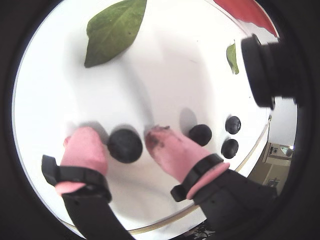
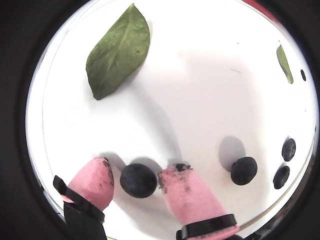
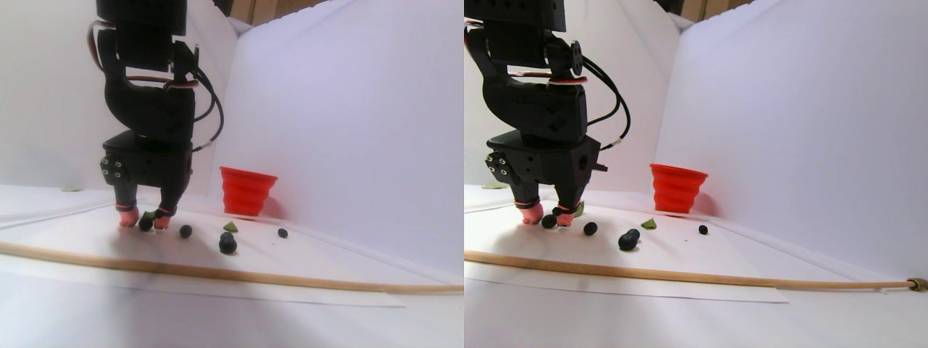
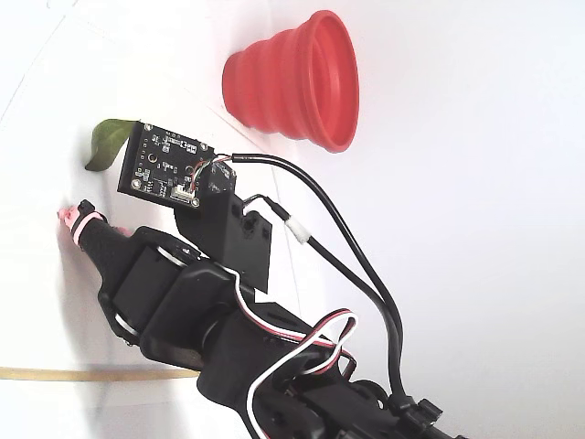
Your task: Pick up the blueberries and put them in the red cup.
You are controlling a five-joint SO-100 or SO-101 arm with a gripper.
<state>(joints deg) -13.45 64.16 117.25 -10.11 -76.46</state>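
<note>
Pink, soft-looking pads cover both fingers of your black gripper (image 1: 135,142), and they are stained dark at the tips. In both wrist views the jaws stand apart with one small round dark blueberry (image 1: 125,145) between them. The left pad (image 2: 93,181) is very close to this berry, but you cannot tell if either pad really touches it, so nothing is grasped yet. The berry lies on the white bench (image 1: 175,65), and the stereo pair view shows the fingertips down at the surface on both sides of it (image 3: 146,224).

Three more blueberries (image 1: 200,135) lie to the right of the jaws in a wrist view, one near the right finger and two a little farther. A large flat green leaf (image 2: 118,52) lies well above the jaws in that view, and a small leaf piece (image 1: 232,58) is near the right edge.

The bright red ribbed cup (image 3: 247,191) stands upright behind the berries, well apart from the gripper. A thin wooden stick (image 3: 217,272) lies across the front of the bench.
</note>
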